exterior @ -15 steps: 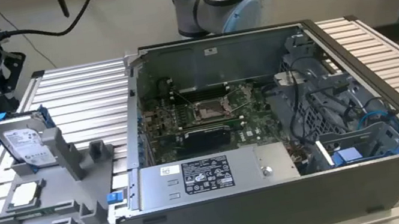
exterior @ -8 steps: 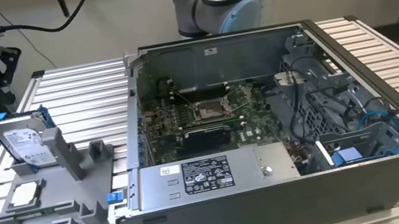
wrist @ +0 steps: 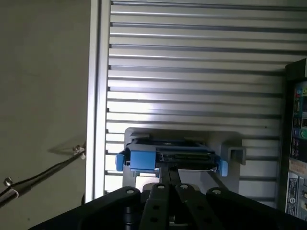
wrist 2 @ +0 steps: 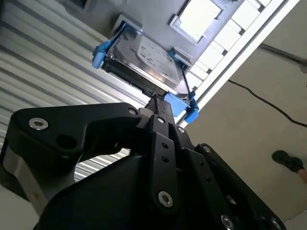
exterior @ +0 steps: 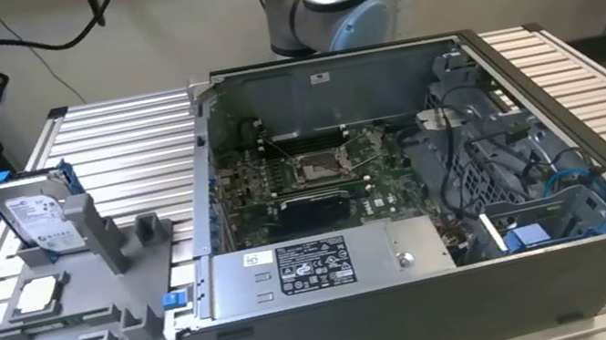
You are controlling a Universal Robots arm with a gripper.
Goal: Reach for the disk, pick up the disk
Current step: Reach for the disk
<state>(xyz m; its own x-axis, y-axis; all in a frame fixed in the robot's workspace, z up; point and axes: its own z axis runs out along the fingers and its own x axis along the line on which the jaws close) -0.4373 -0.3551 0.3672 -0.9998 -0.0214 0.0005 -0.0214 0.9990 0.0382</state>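
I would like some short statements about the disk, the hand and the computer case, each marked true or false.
1. The disk stands on edge in a grey holder at the exterior view's left. True.
2. The computer case is closed by a cover. False: it is open, and the mainboard shows.
3. In the second wrist view the hand is close to the disk's edge. True.
4. The disk's plastic frame is red. False: it is bright blue.
5. The small silver chip lies inside the case. False: it lies on the grey holder, outside the case.
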